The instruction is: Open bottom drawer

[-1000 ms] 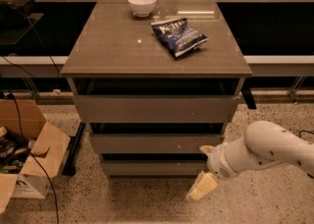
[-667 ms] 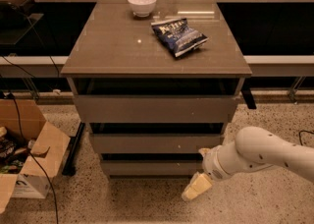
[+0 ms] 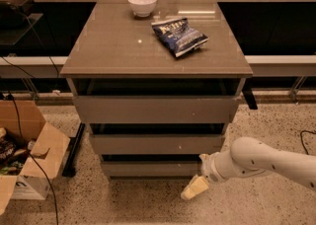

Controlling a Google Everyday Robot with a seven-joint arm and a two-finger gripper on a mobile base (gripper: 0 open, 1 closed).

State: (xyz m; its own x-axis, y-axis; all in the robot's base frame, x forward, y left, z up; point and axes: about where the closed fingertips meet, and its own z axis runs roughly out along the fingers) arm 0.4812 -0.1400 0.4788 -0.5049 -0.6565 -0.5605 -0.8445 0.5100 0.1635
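Held the gripper (image 3: 195, 188) low near the floor (image 3: 143, 204), at five o'clock from the cabinet (image 3: 113, 46), just beside the right end of the bottom drawer (image 3: 148, 168). Carried nothing visible; fully open. Found the drawer lowest of three, apparently shut, not yet pulled. Probably stationed at that corner to catch the handleless front by its edge. Seen toward twelve o'clock on top: a bowl (image 3: 142, 3) and a chip bag (image 3: 178, 35).

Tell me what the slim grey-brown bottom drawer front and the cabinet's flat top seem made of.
Slim grey-brown bottom drawer front: probably laminate or painted board; flat, matte, no grain. Flat cabinet top: similar board, glossier coating, since it mirrors lights. The cream gripper hangs low by the drawer's right end.
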